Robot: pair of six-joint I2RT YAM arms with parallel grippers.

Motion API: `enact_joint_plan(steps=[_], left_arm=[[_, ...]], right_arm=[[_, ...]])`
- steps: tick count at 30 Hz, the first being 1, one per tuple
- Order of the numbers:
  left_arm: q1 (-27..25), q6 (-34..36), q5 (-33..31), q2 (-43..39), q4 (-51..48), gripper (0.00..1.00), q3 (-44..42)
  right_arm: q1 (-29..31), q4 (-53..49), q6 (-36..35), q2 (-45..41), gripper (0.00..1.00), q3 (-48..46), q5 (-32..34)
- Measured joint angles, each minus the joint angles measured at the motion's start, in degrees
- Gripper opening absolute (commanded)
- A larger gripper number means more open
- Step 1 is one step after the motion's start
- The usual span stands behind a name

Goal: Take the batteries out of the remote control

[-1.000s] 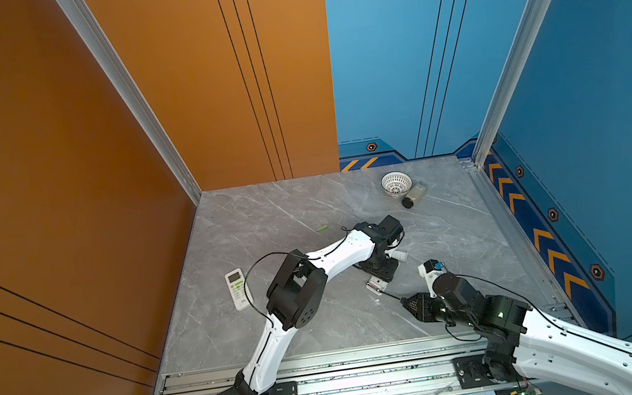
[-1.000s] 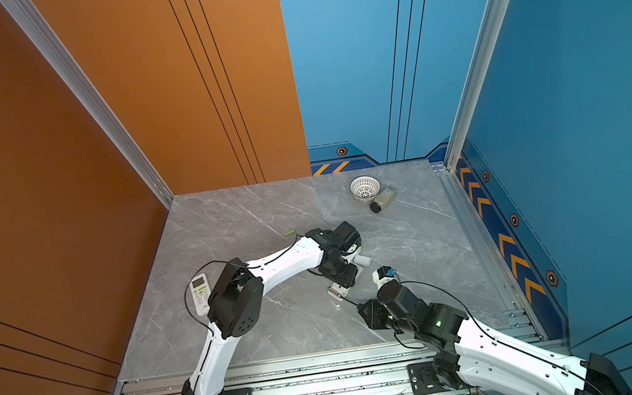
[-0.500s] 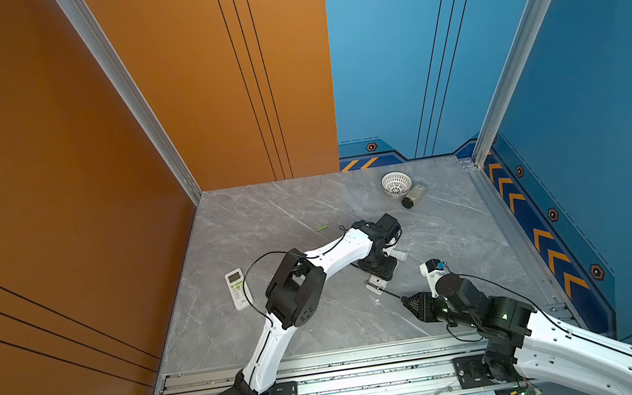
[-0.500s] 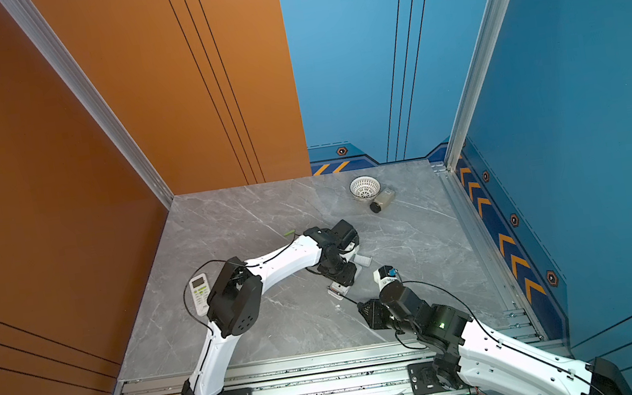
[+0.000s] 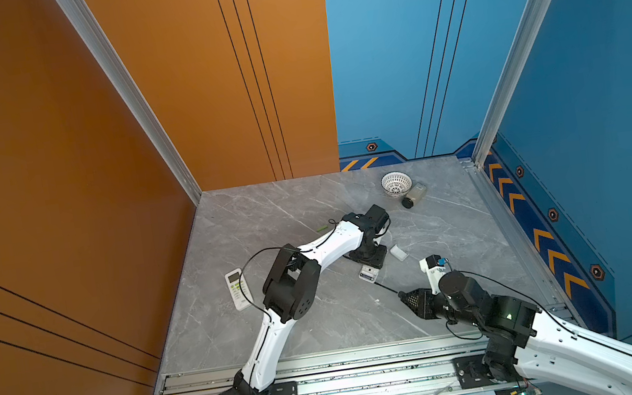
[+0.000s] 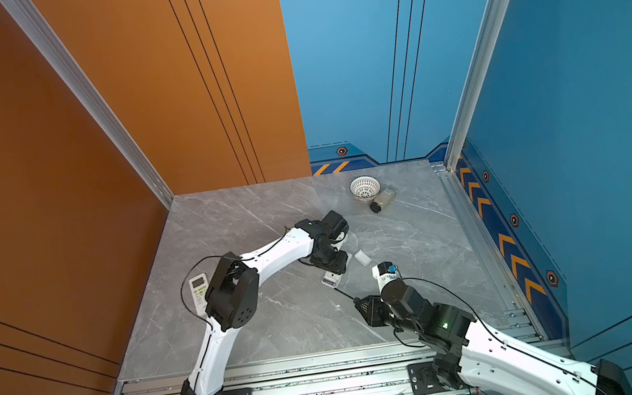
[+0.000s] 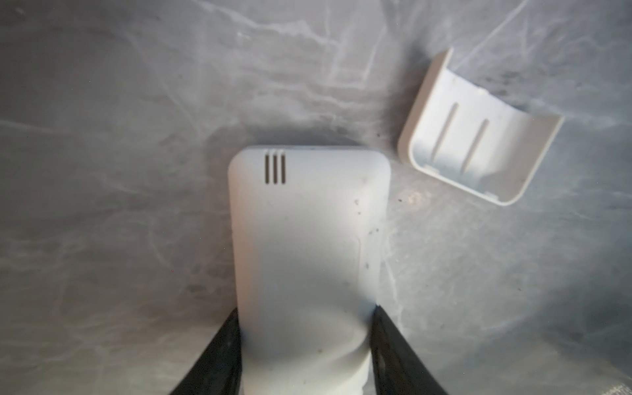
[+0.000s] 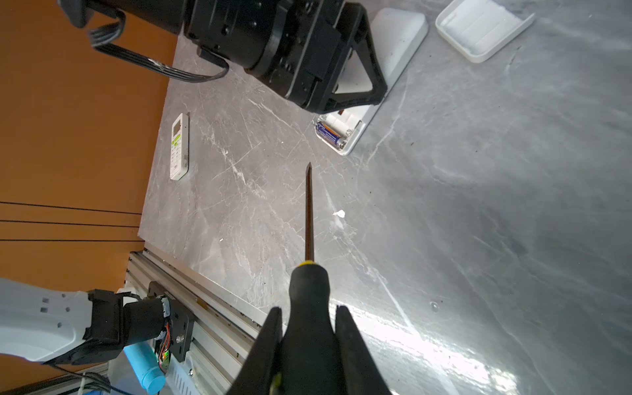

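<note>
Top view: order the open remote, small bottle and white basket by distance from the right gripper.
1. Open remote, mid-table, just beyond the right gripper.
2. Small bottle, back right.
3. White basket, just behind the bottle.

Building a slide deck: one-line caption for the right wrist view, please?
Right gripper holding a screwdriver, tip aimed toward the opened remote control with a bluish battery visible in its compartment.

I count two remote controls (image 5: 238,289) (image 7: 307,239), one loose white cover (image 7: 478,130) and one screwdriver (image 8: 309,212). Two batteries show, one bluish (image 8: 329,134) and one light green (image 5: 322,228). There's one basket (image 5: 396,184) and one bottle (image 5: 414,195).
</note>
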Motion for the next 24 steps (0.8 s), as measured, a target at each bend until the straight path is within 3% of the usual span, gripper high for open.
enact_joint_plan(steps=[5, 24], left_arm=[[-0.2, 0.0, -0.6, 0.0, 1.0, 0.03, 0.0], [-1.2, 0.0, -0.6, 0.0, 2.3, 0.03, -0.1]], right_arm=[[-0.4, -0.5, -0.1, 5.5, 0.00, 4.0, 0.6], [-3.1, -0.4, -0.1, 11.6, 0.00, 4.8, 0.8]])
